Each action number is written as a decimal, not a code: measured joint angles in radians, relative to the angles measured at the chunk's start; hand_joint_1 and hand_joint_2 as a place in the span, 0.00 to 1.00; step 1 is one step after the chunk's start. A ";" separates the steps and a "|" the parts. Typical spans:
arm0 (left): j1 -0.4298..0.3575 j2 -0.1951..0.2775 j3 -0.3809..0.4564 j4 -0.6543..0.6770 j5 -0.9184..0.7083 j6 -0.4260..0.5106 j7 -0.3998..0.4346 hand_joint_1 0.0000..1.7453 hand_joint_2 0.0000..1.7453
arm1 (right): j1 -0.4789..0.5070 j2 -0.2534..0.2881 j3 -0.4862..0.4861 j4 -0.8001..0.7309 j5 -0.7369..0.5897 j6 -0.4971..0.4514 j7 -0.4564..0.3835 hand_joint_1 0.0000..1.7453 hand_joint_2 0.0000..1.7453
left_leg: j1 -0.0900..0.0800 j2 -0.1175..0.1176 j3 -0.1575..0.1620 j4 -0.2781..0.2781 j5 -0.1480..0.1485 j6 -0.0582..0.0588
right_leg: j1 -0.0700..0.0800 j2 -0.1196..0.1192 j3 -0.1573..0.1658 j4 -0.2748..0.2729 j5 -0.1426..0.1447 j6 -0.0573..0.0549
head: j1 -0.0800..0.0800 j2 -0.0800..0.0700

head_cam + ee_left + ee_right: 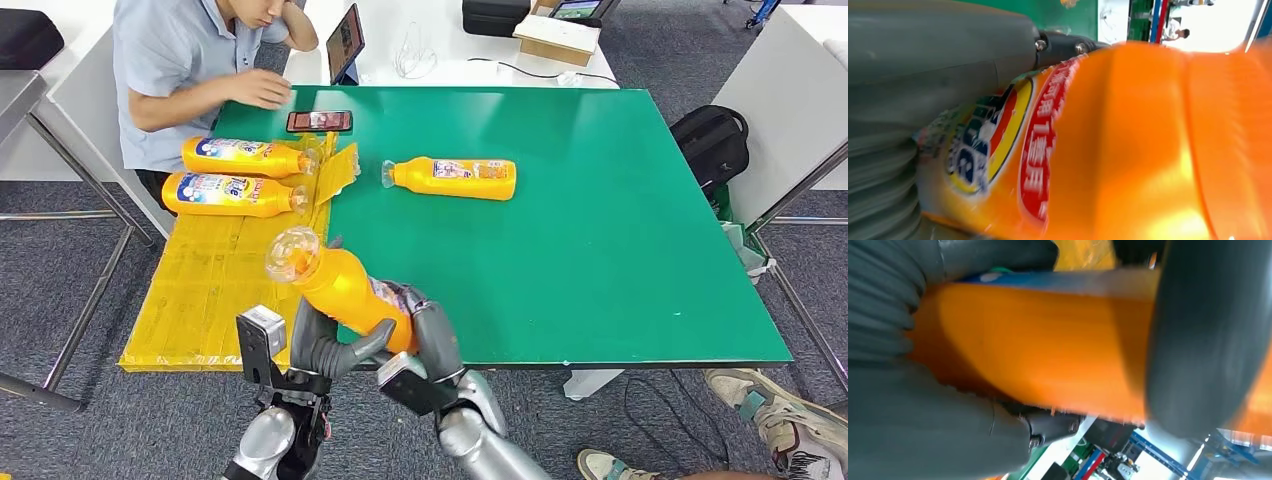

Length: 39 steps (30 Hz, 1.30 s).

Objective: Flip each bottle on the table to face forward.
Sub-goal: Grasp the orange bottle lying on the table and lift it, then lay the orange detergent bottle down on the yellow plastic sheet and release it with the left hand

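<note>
Head view: green table [600,230] with a flattened yellow cardboard sheet [215,290] over its left part. 4 orange bottles in the scene. The held bottle [340,285] sits off the table surface above the near-left edge, tilted, with its clear cap toward the far left and its base low toward the robot. Left robot hand [325,345] is open around the lower body of the held bottle from the left, thumb lying across the underside; right robot hand [432,335] is pressed against the same lower body from the right, fingers curled around it. Only the right hand is closed on this 1 bottle. Left wrist view: the grey thumb lies against the bottle's printed label [998,135] with red, yellow and blue print; the orange body takes most of the frame, blurred. Right wrist view: a plain orange face of the bottle, with a dark finger [1208,340] crossing it. 2 bottles [243,157] [236,194] lie side by side on the far end of the cardboard sheet, labels up, caps pointing right. The fourth bottle [455,178] lies on its side on the bare green, near the middle far part, label up, cap pointing left, well apart from the hands. A phone [319,121] lies on the far-left of the table, just beside the hand of a seated person [190,70] in a light blue shirt.
</note>
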<state>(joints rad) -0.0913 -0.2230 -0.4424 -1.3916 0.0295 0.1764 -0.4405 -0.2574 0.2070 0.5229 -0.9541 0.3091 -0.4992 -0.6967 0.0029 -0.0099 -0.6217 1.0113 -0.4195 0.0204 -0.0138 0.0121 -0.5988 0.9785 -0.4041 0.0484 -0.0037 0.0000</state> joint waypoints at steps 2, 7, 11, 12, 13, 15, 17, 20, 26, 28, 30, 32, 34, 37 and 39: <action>-0.008 -0.001 0.001 0.002 0.037 -0.011 0.005 0.00 1.00 | -0.006 0.003 0.054 0.000 -0.018 -0.046 0.005 1.00 1.00 | 0.000 0.000 0.000 0.000 0.000 0.000 | 0.000 0.000 0.000 0.000 0.000 0.000 | 0.000 0.000; -0.017 -0.001 0.001 0.005 0.149 -0.093 0.008 0.00 1.00 | -0.037 -0.008 0.167 -0.002 -0.107 -0.077 0.018 0.97 1.00 | -0.001 0.000 0.000 0.000 0.000 0.000 | 0.000 0.000 0.000 0.000 0.000 0.000 | 0.000 0.000; -0.012 0.016 0.003 -0.002 0.191 -0.161 -0.016 0.50 1.00 | -0.082 -0.011 0.215 0.042 -0.133 -0.067 0.011 0.39 1.00 | 0.000 0.001 0.000 0.000 0.000 0.000 | 0.000 0.000 0.000 0.000 0.000 0.000 | 0.000 0.000; -0.008 0.023 0.004 -0.007 0.195 -0.172 -0.018 0.75 1.00 | -0.094 -0.008 0.222 0.061 -0.126 -0.058 0.009 0.17 0.75 | 0.000 0.001 0.000 0.000 0.000 0.000 | 0.000 0.000 0.000 0.000 0.000 0.000 | 0.000 0.000; -0.005 0.031 0.005 -0.011 0.195 -0.178 -0.018 0.98 1.00 | -0.104 -0.005 0.227 0.079 -0.116 -0.047 0.007 0.03 0.50 | 0.000 0.001 0.000 0.000 0.000 0.000 | 0.000 0.000 0.000 0.000 0.000 0.000 | 0.000 0.000; -0.001 0.043 0.012 -0.015 0.187 -0.177 -0.012 1.00 1.00 | -0.117 0.003 0.230 0.113 -0.085 -0.025 0.006 0.00 0.00 | 0.000 0.001 0.000 0.000 0.000 0.000 | 0.000 0.000 -0.001 0.000 0.000 0.000 | 0.000 0.000; -0.001 0.049 0.023 -0.014 0.179 -0.164 0.001 1.00 1.00 | -0.121 0.007 0.230 0.135 -0.051 -0.018 0.007 0.00 0.00 | 0.000 0.001 0.000 0.000 0.000 0.000 | 0.000 0.000 -0.001 0.000 0.000 0.000 | 0.000 0.000; -0.010 0.051 0.043 -0.003 0.177 -0.136 0.026 1.00 1.00 | -0.112 0.007 0.231 0.145 -0.014 -0.027 0.010 0.00 0.00 | 0.000 0.001 0.000 0.000 0.000 0.000 | 0.000 0.000 -0.001 0.000 0.000 0.000 | 0.000 0.000; -0.050 0.068 0.088 0.047 0.161 -0.077 0.051 1.00 1.00 | -0.064 -0.026 0.238 0.103 0.003 -0.095 0.013 0.00 0.00 | -0.001 0.000 0.000 0.000 0.000 0.000 | 0.000 0.000 -0.001 0.000 0.000 0.000 | 0.000 0.000; -0.080 0.076 0.111 0.066 0.112 -0.008 0.046 1.00 1.00 | -0.039 -0.043 0.241 0.080 0.014 -0.119 0.006 0.00 0.00 | -0.001 0.001 0.000 0.000 0.000 0.000 | 0.000 0.000 -0.001 0.000 0.000 0.000 | 0.000 0.000; -0.112 0.089 0.144 0.083 0.059 0.055 0.040 1.00 1.00 | -0.011 -0.059 0.244 0.055 0.028 -0.133 0.000 0.00 0.00 | 0.000 0.000 0.000 0.000 0.000 0.000 | 0.000 0.000 -0.001 0.000 0.000 0.000 | 0.000 0.000; -0.138 0.104 0.175 0.099 0.001 0.101 0.038 1.00 1.00 | 0.013 -0.077 0.243 0.031 0.041 -0.147 -0.002 0.00 0.00 | 0.000 0.000 0.000 0.000 0.000 0.000 | 0.000 -0.001 -0.001 0.000 0.000 0.000 | 0.000 0.000; -0.160 0.122 0.205 0.117 -0.067 0.159 0.037 1.00 1.00 | 0.033 -0.096 0.237 0.004 0.054 -0.161 -0.002 0.00 0.00 | 0.000 0.000 0.000 0.000 0.000 0.000 | 0.000 -0.001 -0.001 0.001 0.000 0.000 | 0.000 0.000; -0.202 0.150 0.261 0.158 -0.181 0.270 0.024 1.00 1.00 | 0.067 -0.122 0.216 -0.042 0.071 -0.165 -0.002 0.00 0.00 | 0.000 0.001 0.000 0.000 0.000 0.000 | 0.000 0.000 -0.001 0.001 0.000 0.000 | 0.000 0.000; -0.225 0.166 0.291 0.182 -0.235 0.320 0.014 0.96 1.00 | 0.084 -0.133 0.205 -0.068 0.081 -0.163 -0.002 0.00 0.00 | 0.000 0.001 0.000 0.000 0.000 0.000 | 0.000 -0.001 -0.001 0.001 0.000 0.000 | 0.000 0.000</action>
<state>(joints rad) -0.3163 -0.0574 -0.1515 -1.2095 -0.2052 0.4963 -0.4264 -0.1739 0.0739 0.7278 -1.0217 0.3897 -0.6623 -0.6985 0.0033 -0.0094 -0.6221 1.0113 -0.4190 0.0200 -0.0135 0.0114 -0.6002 0.9792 -0.4039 0.0479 -0.0037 0.0000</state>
